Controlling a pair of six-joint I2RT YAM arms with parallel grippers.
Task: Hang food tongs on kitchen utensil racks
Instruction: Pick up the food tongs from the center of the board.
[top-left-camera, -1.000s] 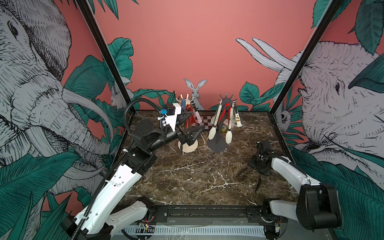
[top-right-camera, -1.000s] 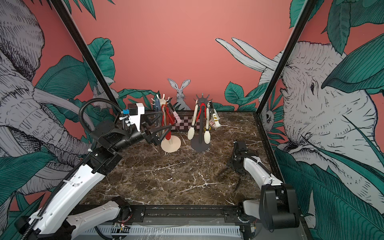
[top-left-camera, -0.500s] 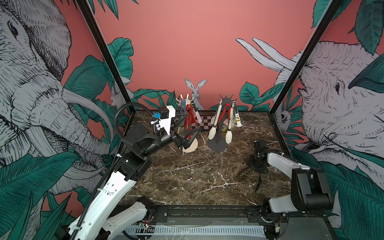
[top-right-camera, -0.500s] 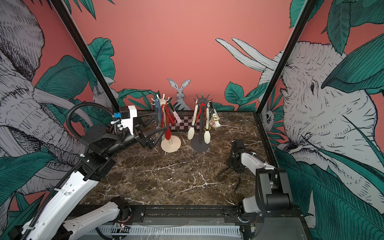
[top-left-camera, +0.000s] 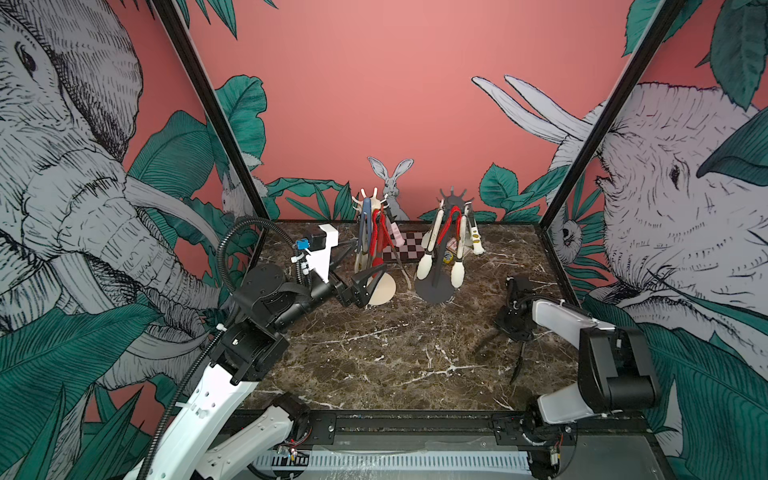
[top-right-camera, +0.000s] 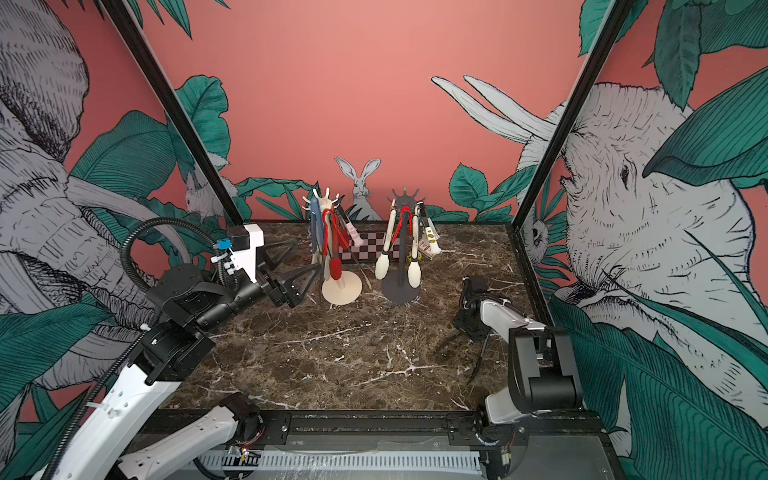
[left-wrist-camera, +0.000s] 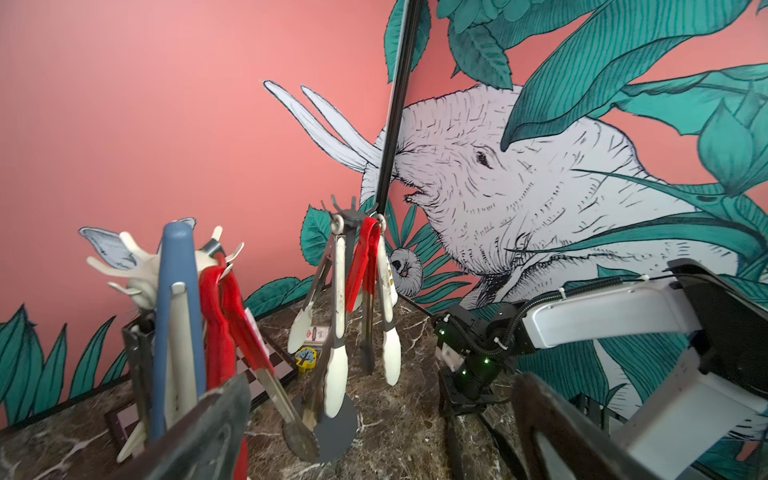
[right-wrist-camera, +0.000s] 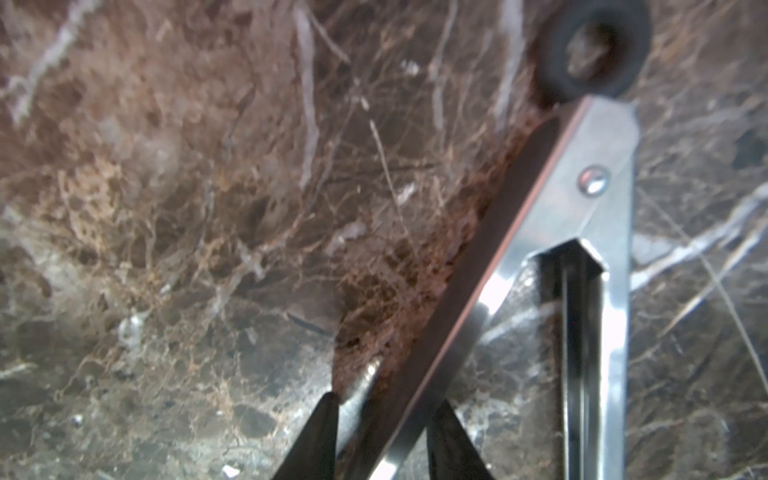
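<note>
Both top views look down from 6 o'clock; the low left wrist view shares their dark grey pronged pole rack (top-left-camera: 454, 203).

Cream rack (top-left-camera: 385, 288), grey rack (top-left-camera: 434, 294)

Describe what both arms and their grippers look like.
Both arms pair white shells with black joint housings. The left arm carries a ribbed black hose and a white bracket with a blue plug; the left gripper has black, open-framed triangular fingers. The right arm has a thin black cable fixed by white ties and green wrist lights; the right gripper shows dark pointed fingertips.
</note>
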